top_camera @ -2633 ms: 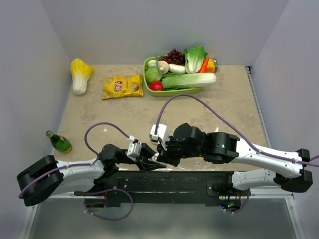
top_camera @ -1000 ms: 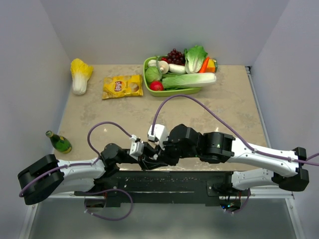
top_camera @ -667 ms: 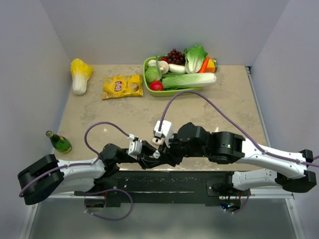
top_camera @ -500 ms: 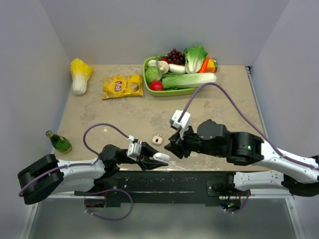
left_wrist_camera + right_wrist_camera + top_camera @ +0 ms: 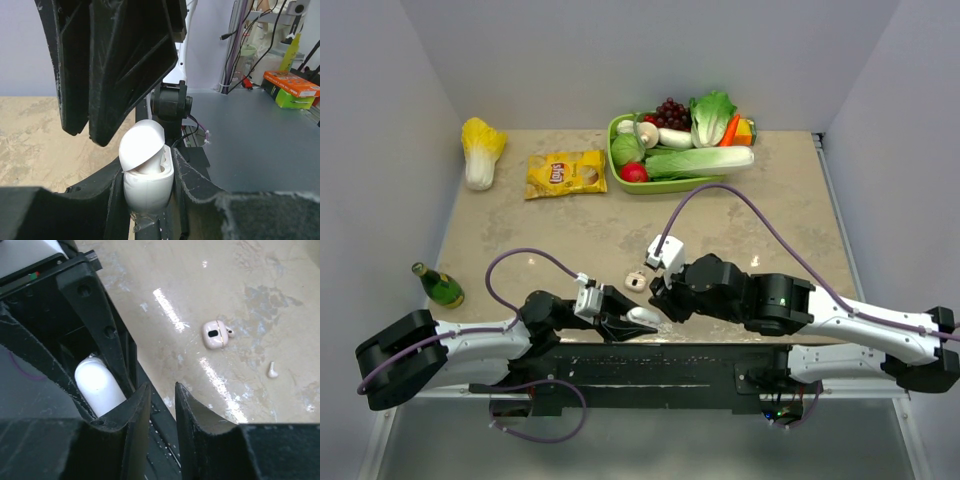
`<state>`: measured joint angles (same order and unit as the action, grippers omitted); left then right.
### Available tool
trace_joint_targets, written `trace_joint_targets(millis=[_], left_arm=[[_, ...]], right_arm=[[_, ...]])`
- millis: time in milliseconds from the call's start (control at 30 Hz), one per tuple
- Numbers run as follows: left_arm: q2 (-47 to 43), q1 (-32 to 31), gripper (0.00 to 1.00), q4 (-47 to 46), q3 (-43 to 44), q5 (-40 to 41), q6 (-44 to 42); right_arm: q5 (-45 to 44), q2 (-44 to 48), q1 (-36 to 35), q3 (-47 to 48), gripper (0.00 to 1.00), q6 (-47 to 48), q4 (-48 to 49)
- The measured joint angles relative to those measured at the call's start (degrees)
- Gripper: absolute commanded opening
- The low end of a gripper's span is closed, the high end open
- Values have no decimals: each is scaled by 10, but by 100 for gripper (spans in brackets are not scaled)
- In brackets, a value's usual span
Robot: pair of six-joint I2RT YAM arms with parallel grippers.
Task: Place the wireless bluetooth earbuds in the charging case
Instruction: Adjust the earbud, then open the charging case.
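The job looks barely half done at best. The left pincer is clamped on the case, holding it upright at the 6 o'clock edge of the counter, with the lid tipped partway open. Something white shows inside under the lid, perhaps one earbud already seated, but I cannot tell for sure.

The right pincer hovers just beside the case, at about its 1 o'clock in the top view. Its fingers stand only a slim gap apart, with nothing between them.

One earbud lies loose on the counter, well apart from the case. At its 10 o'clock in the right wrist view sits a pale rounded piece with a dark slot; what it is I cannot tell.

What is left, as I judge it: the right arm has to fetch the loose earbud, bring it over the open case and seat it, and the lid then needs closing.
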<state>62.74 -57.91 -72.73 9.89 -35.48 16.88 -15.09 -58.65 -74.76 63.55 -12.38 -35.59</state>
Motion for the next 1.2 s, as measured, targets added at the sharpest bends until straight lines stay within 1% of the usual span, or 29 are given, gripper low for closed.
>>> trace_joint_targets(millis=[400, 733, 900, 1000, 1033, 1100, 1200], left_arm=[[1, -3, 0, 0, 0, 12, 0], [5, -5, 0, 1, 1, 16, 0], [5, -8, 0, 2, 2, 17, 0], [5, -8, 0, 2, 2, 17, 0], [5, -8, 0, 2, 2, 17, 0], [5, -9, 0, 2, 3, 17, 0], [5, -9, 0, 2, 4, 25, 0]], right_arm=[[74, 11, 2, -2, 25, 0, 21], [88, 12, 3, -8, 24, 2, 32], [101, 3, 7, -10, 26, 9, 35], [101, 3, 7, -10, 30, 11, 35], [101, 3, 7, -10, 35, 12, 35], [90, 5, 8, -10, 38, 11, 34], [67, 22, 8, -12, 49, 4, 34]])
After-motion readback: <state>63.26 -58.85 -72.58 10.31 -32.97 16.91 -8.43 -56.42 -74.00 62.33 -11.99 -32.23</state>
